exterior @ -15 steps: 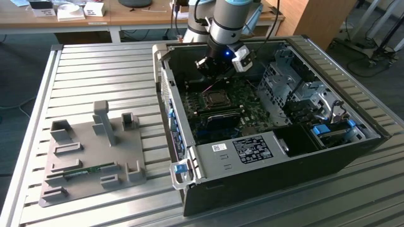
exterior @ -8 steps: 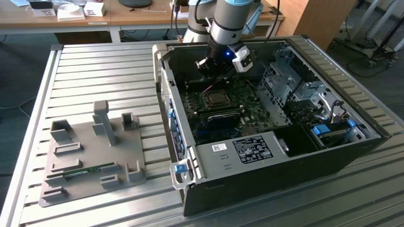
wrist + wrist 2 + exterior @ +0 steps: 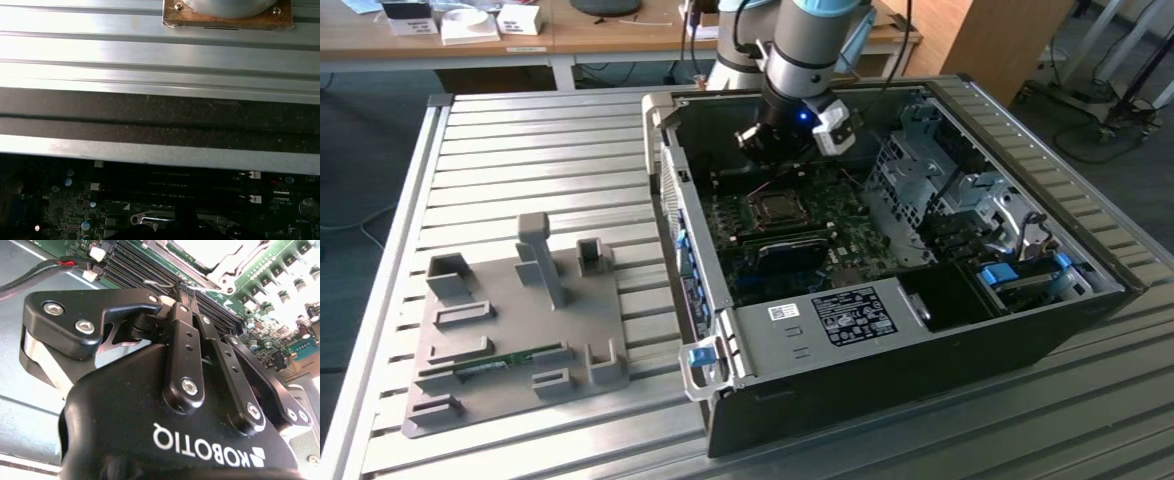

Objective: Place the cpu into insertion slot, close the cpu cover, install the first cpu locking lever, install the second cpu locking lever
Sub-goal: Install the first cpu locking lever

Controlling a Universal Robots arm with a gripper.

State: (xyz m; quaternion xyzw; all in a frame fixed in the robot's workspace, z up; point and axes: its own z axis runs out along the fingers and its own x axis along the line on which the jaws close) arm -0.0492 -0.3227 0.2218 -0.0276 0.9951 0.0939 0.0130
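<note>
The insertion slot [image 3: 775, 209] sits mid-motherboard inside the open computer case [image 3: 881, 360]. The cpu cover [image 3: 226, 269] lies flat over it, and the cpu [image 3: 200, 247] shows bright through its window. My gripper [image 3: 179, 289] hangs just behind the slot over the memory slots, with its two black fingers [image 3: 184, 340] pressed together at the tips. A thin metal rod [image 3: 157, 284], seemingly a locking lever, ends right at the fingertips. In the exterior view the gripper [image 3: 771, 158] points down into the case. A silvery part of the cover [image 3: 150, 218] shows in the first wrist view.
Long black memory slots [image 3: 132, 265] run beside the socket. A red-and-black cable [image 3: 47, 266] lies at the board's edge. A grey drive cage [image 3: 921, 190] fills the case's right side. A grey fixture plate [image 3: 520, 320] rests on the slatted metal table [image 3: 534, 150].
</note>
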